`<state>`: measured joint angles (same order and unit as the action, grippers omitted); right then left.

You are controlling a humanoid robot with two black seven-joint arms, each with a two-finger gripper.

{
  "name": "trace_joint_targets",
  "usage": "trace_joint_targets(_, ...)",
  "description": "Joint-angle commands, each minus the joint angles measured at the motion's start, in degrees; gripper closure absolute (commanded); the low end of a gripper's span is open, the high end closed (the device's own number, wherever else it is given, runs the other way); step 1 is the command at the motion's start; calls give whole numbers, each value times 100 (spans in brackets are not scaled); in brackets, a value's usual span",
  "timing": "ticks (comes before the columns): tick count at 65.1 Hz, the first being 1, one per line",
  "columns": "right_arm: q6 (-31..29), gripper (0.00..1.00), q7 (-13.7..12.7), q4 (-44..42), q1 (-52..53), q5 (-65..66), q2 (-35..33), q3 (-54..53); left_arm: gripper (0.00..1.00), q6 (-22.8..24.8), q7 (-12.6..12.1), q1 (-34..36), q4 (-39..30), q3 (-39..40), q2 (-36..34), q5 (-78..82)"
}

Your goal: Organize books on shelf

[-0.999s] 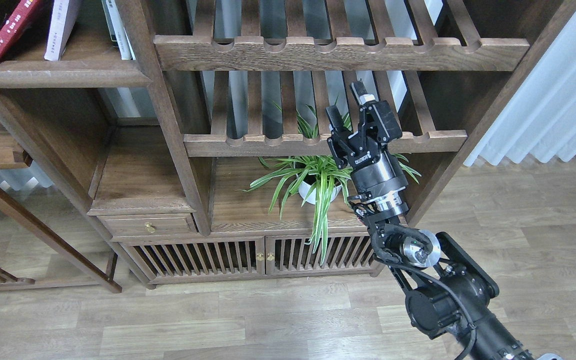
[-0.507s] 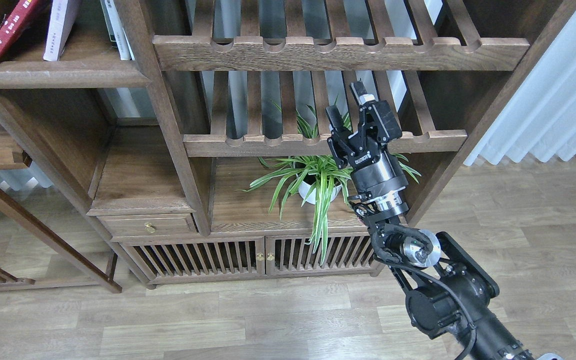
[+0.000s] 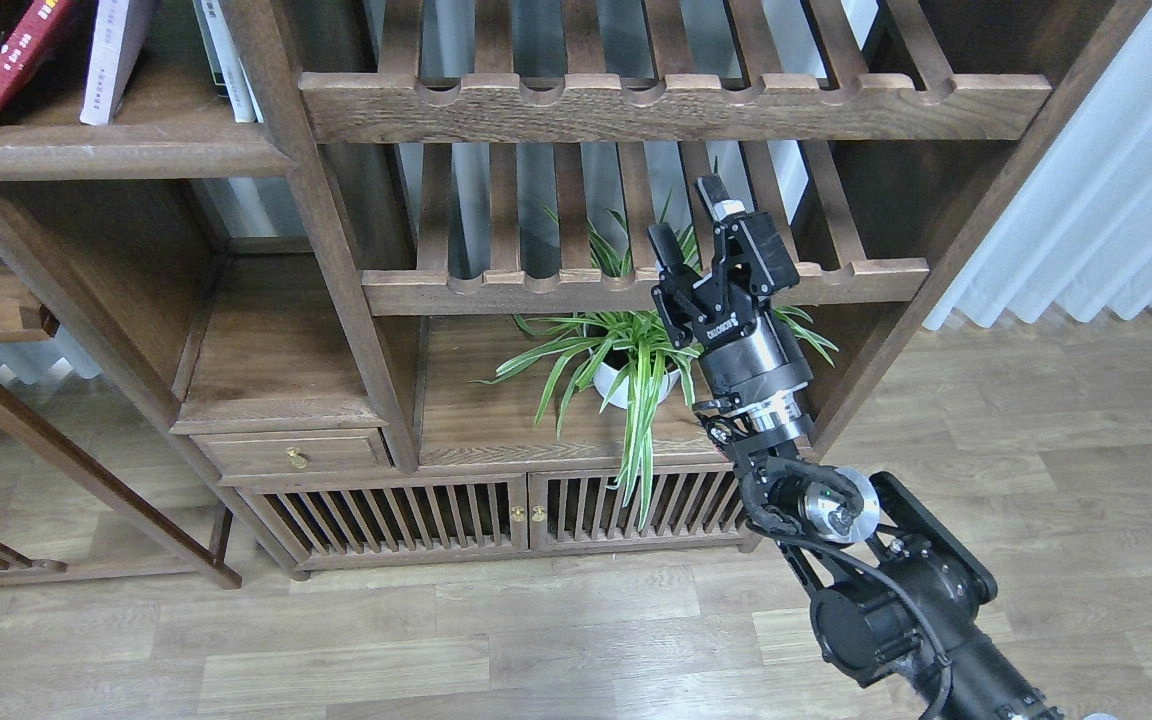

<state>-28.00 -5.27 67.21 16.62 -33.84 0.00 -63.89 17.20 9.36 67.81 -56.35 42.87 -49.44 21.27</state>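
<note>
A red book (image 3: pixel 6 65) with white characters on its spine leans to the left on the flat dark-brown shelf (image 3: pixel 116 160) at the top left. A pale lavender-white book (image 3: pixel 111 55) leans beside it. Further right, thin white and dark spines (image 3: pixel 221 50) stand against the upright post. All the books are cut off by the top edge, and no dark maroon book shows. My right gripper (image 3: pixel 688 218) is open and empty, pointing up in front of the lower slatted rack, far right of the books. My left arm is out of view.
Two slatted racks with notched rails (image 3: pixel 676 105) (image 3: pixel 636 288) fill the middle of the bookcase. A potted spider plant (image 3: pixel 626 370) stands just left of my right wrist. There is a small drawer (image 3: pixel 291 452), slatted cabinet doors (image 3: pixel 496 515), and white curtains (image 3: pixel 1086 200) on the right.
The whole view has shifted a few pixels to the left. My right arm keeps its pose against the bookcase, gripper still open.
</note>
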Motion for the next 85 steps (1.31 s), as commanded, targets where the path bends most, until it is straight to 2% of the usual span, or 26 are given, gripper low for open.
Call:
trace_joint_targets(1,0,17,0,2,-1,0,0,0,100,-402,233,-5,10,-50,216,141)
trace_joint_targets(7,0,17,0,2,-1,0,0,0,100,-604,312,-58,72,-94,374,185)
trace_joint_targets(20,0,17,0,2,-10,0,0,9,100,-1104,312,-31,98,-42,567,185)
trace_joint_targets(32,0,17,-9,2,-80,8,0,26,100,-1298,312,-5,177,-42,611,194)
trace_joint_targets(52,0,17,-9,2,-159,17,0,79,100,-1219,347,-5,538,-121,752,721)
trace_joint_targets(63,0,17,-9,2,-159,17,0,88,99,-1132,576,153,898,-138,893,1011)
trace_joint_targets(70,0,17,-9,2,-159,17,0,88,99,-824,576,276,1100,-138,972,1134)
trace_joint_targets(85,0,17,-9,2,-159,17,0,88,99,-780,584,285,1179,-173,1077,1292)
